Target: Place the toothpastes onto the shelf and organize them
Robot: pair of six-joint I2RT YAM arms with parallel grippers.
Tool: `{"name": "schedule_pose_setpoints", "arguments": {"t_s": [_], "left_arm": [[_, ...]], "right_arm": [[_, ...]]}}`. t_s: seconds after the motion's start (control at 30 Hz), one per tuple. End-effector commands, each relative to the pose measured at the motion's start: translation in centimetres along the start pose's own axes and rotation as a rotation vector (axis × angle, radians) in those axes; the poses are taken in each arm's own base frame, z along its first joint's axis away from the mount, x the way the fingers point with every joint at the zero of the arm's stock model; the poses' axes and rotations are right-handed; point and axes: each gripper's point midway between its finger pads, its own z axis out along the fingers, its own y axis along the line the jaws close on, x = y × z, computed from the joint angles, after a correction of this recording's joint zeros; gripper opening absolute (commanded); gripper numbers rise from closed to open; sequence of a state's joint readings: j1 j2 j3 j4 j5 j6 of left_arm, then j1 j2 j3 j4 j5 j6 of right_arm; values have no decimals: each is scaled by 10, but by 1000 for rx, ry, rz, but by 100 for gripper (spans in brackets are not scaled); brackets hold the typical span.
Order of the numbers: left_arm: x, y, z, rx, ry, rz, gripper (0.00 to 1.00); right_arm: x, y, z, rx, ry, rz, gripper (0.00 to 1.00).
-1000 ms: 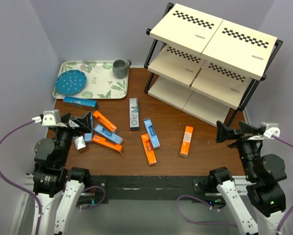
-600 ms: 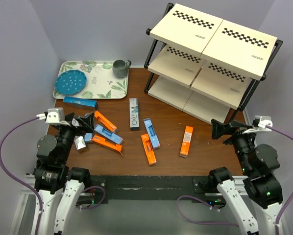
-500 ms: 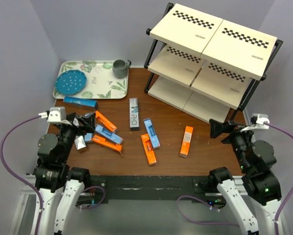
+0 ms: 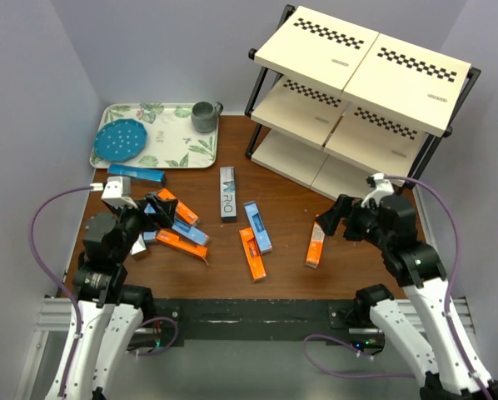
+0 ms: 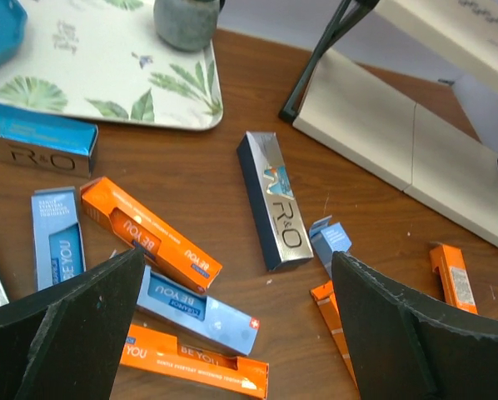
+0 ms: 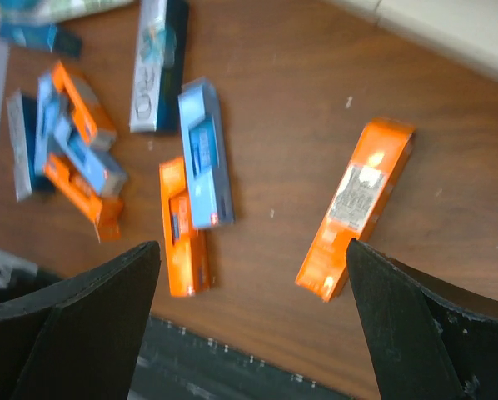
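Note:
Several toothpastes lie loose on the brown table. A grey box point(image 4: 227, 193), a light blue box point(image 4: 258, 226) and an orange box point(image 4: 251, 253) lie mid-table. A lone orange box point(image 4: 316, 241) lies to the right. My left gripper point(image 4: 159, 205) is open and empty above a pile of orange and blue boxes point(image 4: 182, 233); its wrist view shows a blue box point(image 5: 195, 308) between the fingers. My right gripper point(image 4: 332, 218) is open and empty just right of the lone orange box point(image 6: 356, 208). The shelf point(image 4: 357, 75) stands at the back right with bare boards.
A leaf-patterned tray point(image 4: 182, 154) at the back left holds a blue plate point(image 4: 120, 140) and a grey mug point(image 4: 204, 116). A dark blue box point(image 4: 136, 174) lies in front of the tray. The shelf's black legs point(image 4: 253, 133) reach the table near the grey box.
Both arms have swung in over the table. The right gripper moved left and forward to the lone orange box. The left gripper moved right over the pile. No box has moved.

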State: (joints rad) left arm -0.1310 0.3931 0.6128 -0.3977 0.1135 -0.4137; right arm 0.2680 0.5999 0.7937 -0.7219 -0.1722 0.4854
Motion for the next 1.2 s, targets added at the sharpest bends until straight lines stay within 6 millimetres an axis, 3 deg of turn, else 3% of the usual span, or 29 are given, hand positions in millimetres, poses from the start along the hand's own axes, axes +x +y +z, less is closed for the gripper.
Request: {"name": "schedule_pose_setpoints", "arguments": {"t_s": [0.0, 0.13, 0.3, 0.47, 0.5, 0.53, 0.73, 0.97, 1.17], "left_arm": [[21, -1, 6, 14, 78, -40, 100], [45, 1, 11, 38, 121, -63, 100], [38, 1, 11, 33, 86, -37, 100], [29, 3, 8, 26, 36, -29, 100], [27, 3, 7, 24, 25, -29, 100], [25, 3, 5, 23, 11, -28, 100], [21, 2, 2, 23, -15, -32, 100], [28, 2, 5, 16, 21, -38, 99], [33, 4, 7, 5, 41, -42, 98]], "right_arm": [[45, 14, 19, -135, 223, 36, 99], [56, 9, 32, -125, 249, 29, 99], [74, 11, 52, -115, 289, 3, 99], [102, 32, 72, -99, 314, -118, 99], [95, 32, 79, -74, 263, -134, 99], [104, 37, 83, -74, 280, -166, 99], [99, 59, 107, -17, 128, -343, 99], [104, 79, 122, 16, -2, -428, 98], [132, 77, 142, 74, 38, -490, 95]]}}
